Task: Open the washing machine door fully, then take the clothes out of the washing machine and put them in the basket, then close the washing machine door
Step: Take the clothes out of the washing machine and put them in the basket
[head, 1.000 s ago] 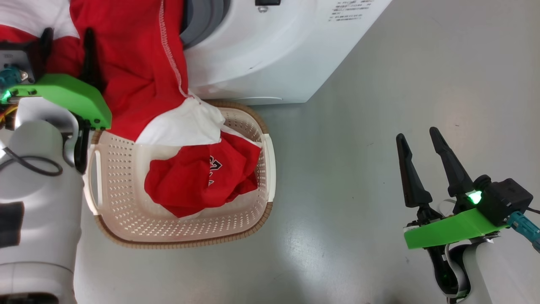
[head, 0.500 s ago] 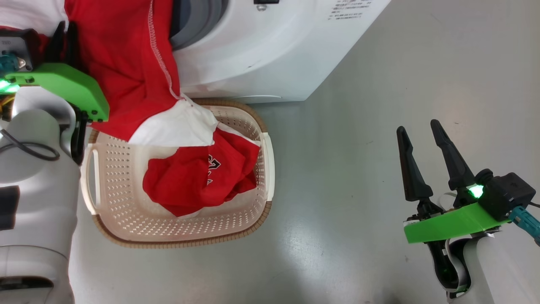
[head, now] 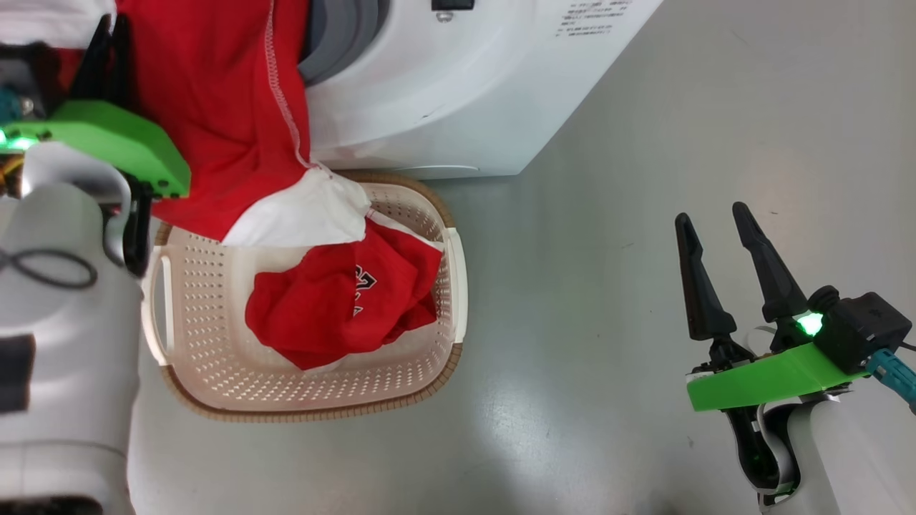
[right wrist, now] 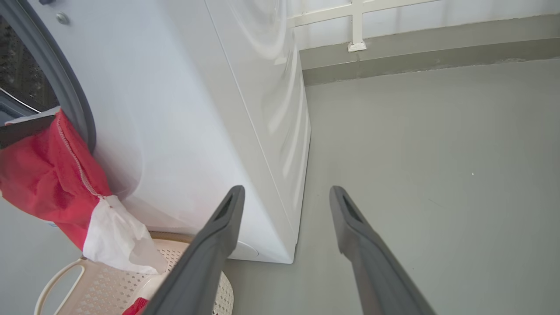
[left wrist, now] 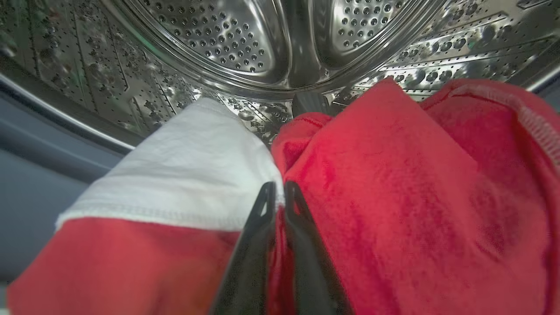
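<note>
White front-loading washing machine (head: 465,93), perforated steel drum (left wrist: 245,39) exposed; red garment with white panel (head: 222,107), draped out of drum mouth over grey gasket (head: 343,36) into cream perforated basket (head: 215,372) just beside machine front; crumpled red garment with black-and-white print (head: 329,307), inside basket.

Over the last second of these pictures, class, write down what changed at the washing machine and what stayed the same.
The left gripper, open a second ago, has closed on the red garment hanging out of the washing machine, pinching a fold of it. The right gripper stayed open, and the basket kept its place with the crumpled red cloth inside.
</note>
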### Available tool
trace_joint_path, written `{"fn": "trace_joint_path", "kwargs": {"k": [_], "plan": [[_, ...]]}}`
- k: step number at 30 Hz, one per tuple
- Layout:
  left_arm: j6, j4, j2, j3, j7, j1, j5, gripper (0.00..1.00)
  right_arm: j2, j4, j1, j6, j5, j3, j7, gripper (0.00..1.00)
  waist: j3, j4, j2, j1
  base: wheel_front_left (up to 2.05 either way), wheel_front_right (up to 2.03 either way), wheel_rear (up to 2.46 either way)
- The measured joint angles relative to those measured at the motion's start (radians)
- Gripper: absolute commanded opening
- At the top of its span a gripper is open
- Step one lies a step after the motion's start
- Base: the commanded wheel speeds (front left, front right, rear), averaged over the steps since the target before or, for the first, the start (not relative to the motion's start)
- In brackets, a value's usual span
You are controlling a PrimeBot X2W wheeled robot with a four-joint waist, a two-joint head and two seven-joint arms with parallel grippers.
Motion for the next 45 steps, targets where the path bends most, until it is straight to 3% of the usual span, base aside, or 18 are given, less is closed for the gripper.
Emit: {"fn": "trace_joint_path", "kwargs": {"k": [10,19,27,45], "plan": [[0.000,-0.399,-0.069,0.095,0.000,0.287,-0.047,0.00,0.000,0.002,0.001,0.000,0.002,-0.001,0.000,1.00,-0.023,0.015,0.0000,0.0000,0.00,0.00,0.00],[-0.009,-0.561,-0.102,0.070,-0.003,0.519,-0.086,0.00,-0.001,0.006,0.004,0.000,0.002,0.002,0.000,1.00,-0.046,0.017,0.0000,0.0000,0.00,0.00,0.00],[-0.009,-0.539,-0.105,-0.018,-0.003,0.611,-0.134,0.00,-0.001,0.009,0.006,0.000,0.002,0.006,0.000,1.00,-0.052,0.013,0.0000,0.0000,0.00,0.00,0.00],[-0.009,-0.292,-0.096,-0.144,-0.002,0.619,-0.167,0.00,-0.001,0.008,0.006,0.000,0.003,0.011,0.000,1.00,-0.026,-0.009,0.0000,0.0000,0.00,0.00,0.00]]}}
